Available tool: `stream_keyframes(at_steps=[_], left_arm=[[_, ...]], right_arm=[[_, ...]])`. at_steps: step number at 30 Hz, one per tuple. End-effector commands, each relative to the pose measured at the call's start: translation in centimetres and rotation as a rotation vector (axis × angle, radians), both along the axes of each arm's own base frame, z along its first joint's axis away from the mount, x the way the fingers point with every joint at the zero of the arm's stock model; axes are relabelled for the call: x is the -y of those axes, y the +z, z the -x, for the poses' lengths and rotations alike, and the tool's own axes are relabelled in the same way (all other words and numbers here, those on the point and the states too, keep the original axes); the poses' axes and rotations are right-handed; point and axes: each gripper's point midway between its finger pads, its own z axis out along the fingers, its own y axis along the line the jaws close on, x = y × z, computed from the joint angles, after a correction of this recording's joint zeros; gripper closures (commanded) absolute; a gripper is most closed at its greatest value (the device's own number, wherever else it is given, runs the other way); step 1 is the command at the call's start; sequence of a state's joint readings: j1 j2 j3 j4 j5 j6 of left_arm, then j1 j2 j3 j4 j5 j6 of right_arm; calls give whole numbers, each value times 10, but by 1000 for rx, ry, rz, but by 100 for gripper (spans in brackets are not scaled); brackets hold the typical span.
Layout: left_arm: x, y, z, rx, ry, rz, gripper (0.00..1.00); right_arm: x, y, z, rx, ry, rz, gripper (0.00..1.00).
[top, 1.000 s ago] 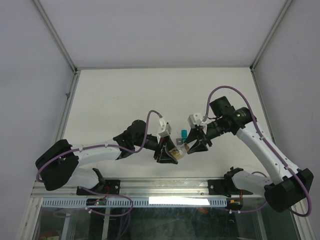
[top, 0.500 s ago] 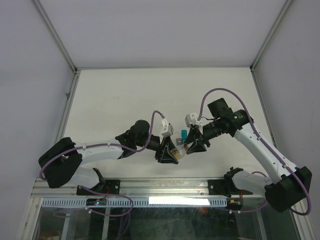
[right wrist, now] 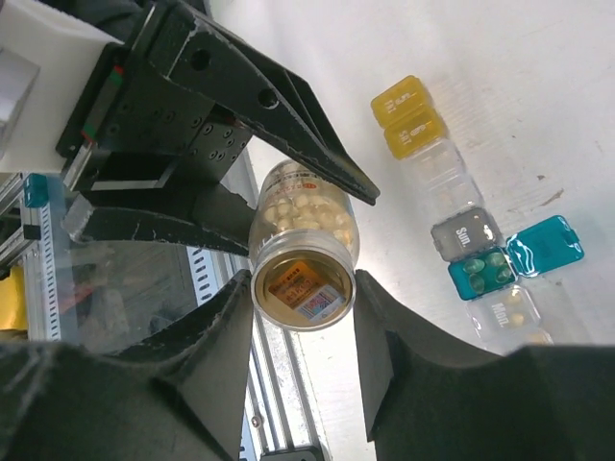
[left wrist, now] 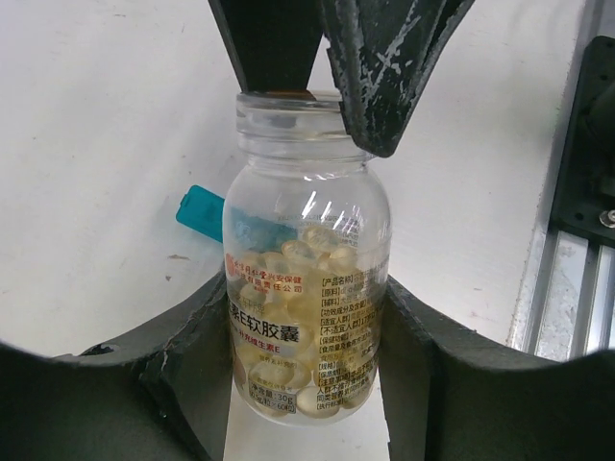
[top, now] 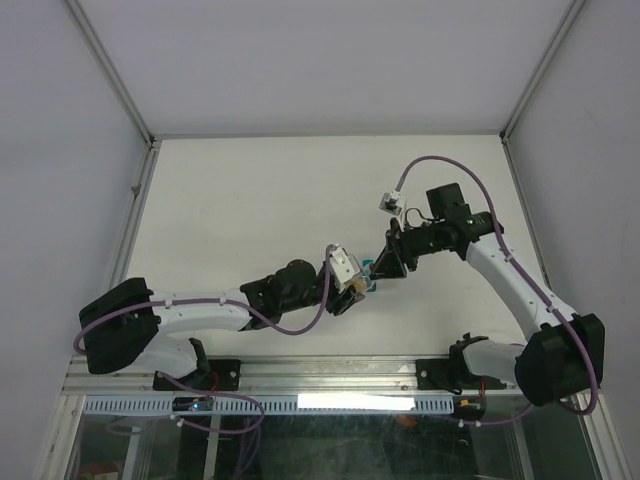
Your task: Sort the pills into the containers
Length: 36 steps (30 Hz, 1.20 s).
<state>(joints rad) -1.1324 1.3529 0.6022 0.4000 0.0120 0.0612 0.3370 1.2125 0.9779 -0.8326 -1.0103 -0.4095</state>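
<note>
My left gripper (top: 350, 292) (left wrist: 306, 336) is shut on the body of a clear pill bottle (left wrist: 306, 288) full of pale yellow softgels. My right gripper (top: 386, 264) (right wrist: 303, 293) is closed on the bottle's uncapped threaded mouth (right wrist: 300, 286), with fingers touching both sides of the rim. A row of tiny pill boxes lies on the table: yellow (right wrist: 408, 115), clear (right wrist: 452, 182), grey (right wrist: 464, 233), and teal (right wrist: 483, 272) with its lid (right wrist: 545, 246) open and greenish pills inside. The teal box also shows behind the bottle in the left wrist view (left wrist: 200, 213) and in the top view (top: 368, 268).
The metal rail (top: 330, 372) along the table's near edge lies just below the grippers and shows in the left wrist view (left wrist: 577, 288). White enclosure walls stand at the sides and back. Another clear box (right wrist: 509, 312) holding a few pills ends the row.
The left arm has moved back and down, carrying the bottle toward the teal box. The right arm has swung down and back, its gripper now pointing down-left onto the bottle's mouth.
</note>
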Motion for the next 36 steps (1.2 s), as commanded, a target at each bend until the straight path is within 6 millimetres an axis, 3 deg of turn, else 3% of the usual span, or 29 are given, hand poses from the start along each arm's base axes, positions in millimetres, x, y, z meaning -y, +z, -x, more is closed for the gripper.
stream_keyframes(at_steps=[1,2,4,8,11,16,19,23,27,36], left_arm=[[30,85,-14,142,11,238,100],[31,80,-11,128,-6,228,100],[32,68,-4,90,-34,207,100],[32,56,13,27,-107,201,100],[29,50,22,-3,-138,201,100],[24,56,50,-40,-262,250,100],[21,64,75,-69,-393,292,100],[17,63,90,-143,-510,305,100],[15,54,89,-190,-546,288,100],[15,52,91,-194,-577,274,100]], right_arm=[[-4,22,-9,50,-12,-45,52],[-4,28,-7,68,2,-62,39],[0,45,-7,119,7,-91,25],[12,68,-9,200,-14,-127,12],[20,84,-4,245,7,-150,7],[29,89,5,405,95,-116,5],[31,85,32,575,270,-163,4],[23,73,62,833,502,-257,1],[12,66,78,842,565,-328,1],[8,46,79,754,566,-333,7]])
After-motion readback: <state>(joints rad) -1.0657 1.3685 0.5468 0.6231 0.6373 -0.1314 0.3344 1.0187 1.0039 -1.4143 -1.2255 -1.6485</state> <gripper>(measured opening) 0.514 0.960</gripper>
